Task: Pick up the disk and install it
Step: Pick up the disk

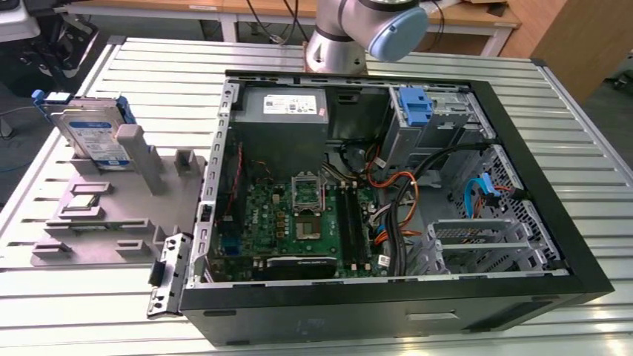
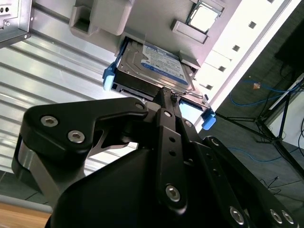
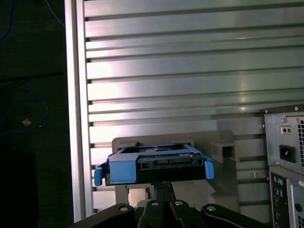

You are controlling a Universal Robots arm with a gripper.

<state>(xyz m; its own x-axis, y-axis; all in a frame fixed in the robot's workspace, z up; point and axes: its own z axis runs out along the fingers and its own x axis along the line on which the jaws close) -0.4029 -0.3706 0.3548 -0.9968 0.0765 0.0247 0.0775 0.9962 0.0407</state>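
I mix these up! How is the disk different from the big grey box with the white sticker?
The disk is thin and silver with blue rails; the grey box is bulky and grey. The disk stands on edge in a holder outside the computer case; the grey box sits inside it. Both are rectangular with a label.

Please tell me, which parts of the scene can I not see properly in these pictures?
1. Exterior view: the arm is cut off by the picture's top edge.
2. Exterior view: the lower part of the disk is hidden inside the grey holder in which it stands.
3. Second wrist view: the gripper covers the disk's near edge, so whether it touches the disk cannot be told.
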